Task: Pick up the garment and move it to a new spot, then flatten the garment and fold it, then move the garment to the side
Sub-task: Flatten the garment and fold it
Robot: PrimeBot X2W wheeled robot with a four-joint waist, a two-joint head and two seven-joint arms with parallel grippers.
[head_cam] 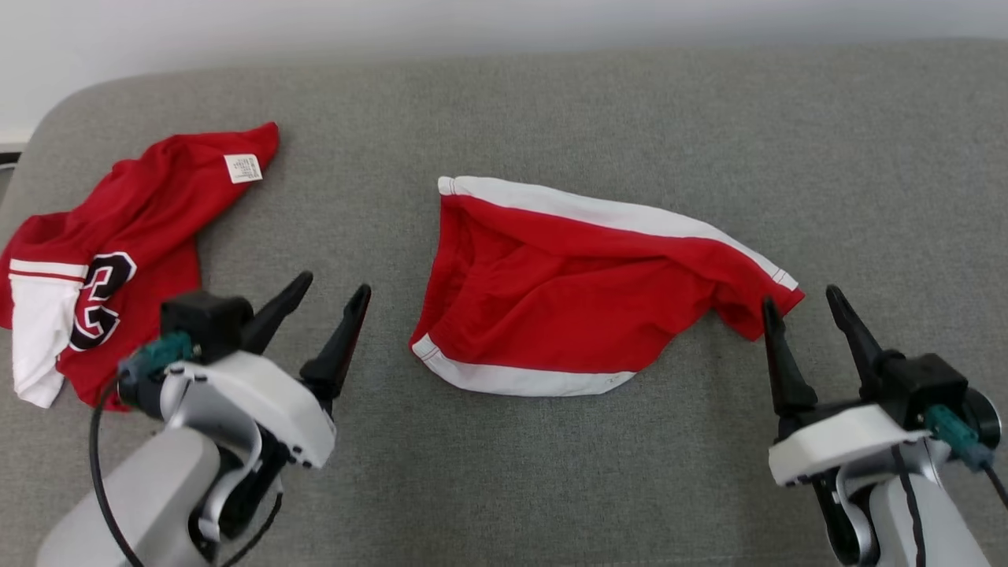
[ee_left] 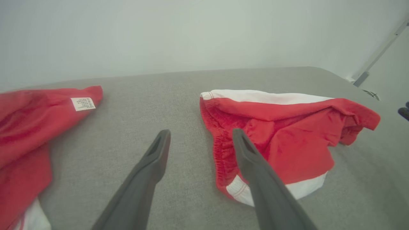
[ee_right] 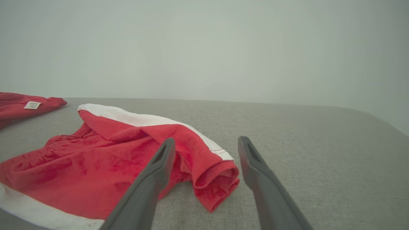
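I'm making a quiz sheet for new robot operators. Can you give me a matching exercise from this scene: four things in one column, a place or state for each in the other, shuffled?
Things
1. red shorts
2. numbered jersey
3. left gripper
4. right gripper

Places or states
A. crumpled at the far left, white label showing
B. open, at the shorts' right-hand corner
C. in the middle, with white bands along its edges
D. open, between the two garments

Pairs: 1-C, 2-A, 3-D, 4-B
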